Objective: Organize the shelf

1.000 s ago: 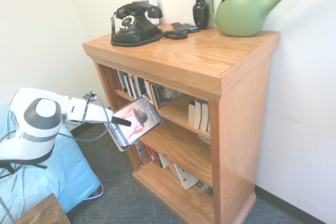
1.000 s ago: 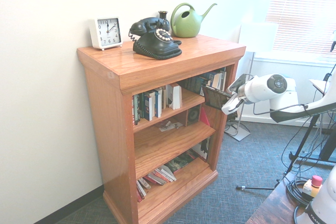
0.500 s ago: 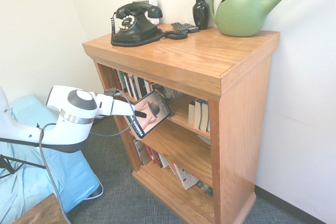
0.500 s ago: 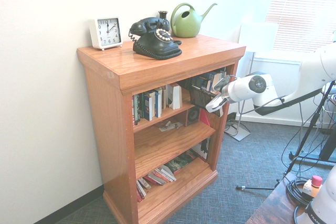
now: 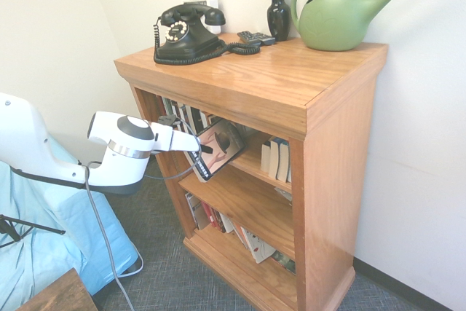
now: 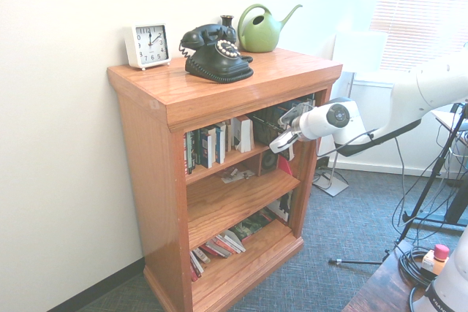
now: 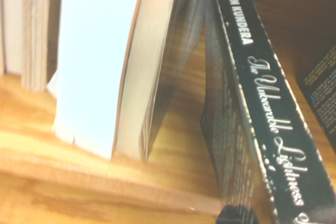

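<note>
Moved in, gripper (image 5: 202, 148) now holds book (image 5: 219, 146) at shelf (image 5: 291, 92) top tier.

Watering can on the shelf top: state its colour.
Green; the watering can shows best in the first exterior view.

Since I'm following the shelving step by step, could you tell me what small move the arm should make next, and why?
Probably ease the book further into the top tier of the shelf. The gripper is shut on the book, which hangs tilted at the tier's open front, with a gap showing beside the leaning white book.
</note>
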`<state>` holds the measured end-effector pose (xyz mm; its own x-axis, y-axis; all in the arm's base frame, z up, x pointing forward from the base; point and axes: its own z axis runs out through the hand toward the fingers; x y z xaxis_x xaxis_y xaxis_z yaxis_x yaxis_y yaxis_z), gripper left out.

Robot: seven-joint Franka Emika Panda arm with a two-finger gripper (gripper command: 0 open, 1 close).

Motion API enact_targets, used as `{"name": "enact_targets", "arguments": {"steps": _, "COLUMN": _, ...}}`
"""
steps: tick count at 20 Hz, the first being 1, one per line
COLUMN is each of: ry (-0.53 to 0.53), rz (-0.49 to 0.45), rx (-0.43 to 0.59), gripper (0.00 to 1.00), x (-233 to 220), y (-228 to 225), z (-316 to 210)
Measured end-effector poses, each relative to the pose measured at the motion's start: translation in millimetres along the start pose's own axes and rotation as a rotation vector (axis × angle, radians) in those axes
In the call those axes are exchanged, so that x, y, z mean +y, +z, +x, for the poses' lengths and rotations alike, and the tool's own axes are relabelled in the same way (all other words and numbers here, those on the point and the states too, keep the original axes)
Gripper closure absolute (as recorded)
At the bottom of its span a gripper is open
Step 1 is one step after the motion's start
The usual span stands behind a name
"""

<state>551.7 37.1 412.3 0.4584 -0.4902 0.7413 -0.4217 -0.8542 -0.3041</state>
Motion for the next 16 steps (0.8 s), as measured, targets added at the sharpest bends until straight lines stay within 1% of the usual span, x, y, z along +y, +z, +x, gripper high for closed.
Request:
{"name": "enact_targets", "arguments": {"steps": 10, "ry": 0.023, "rz": 0.015, "rx": 0.005, "gripper": 1.00, "x": -18.8, "y": 31.4, "z": 6.7}}
{"name": "enact_targets", "arguments": {"steps": 16, "ry": 0.030, "rz": 0.018, "rx": 0.019, "gripper": 1.00, "x": -20.4, "y": 35.2, "z": 15.3}}
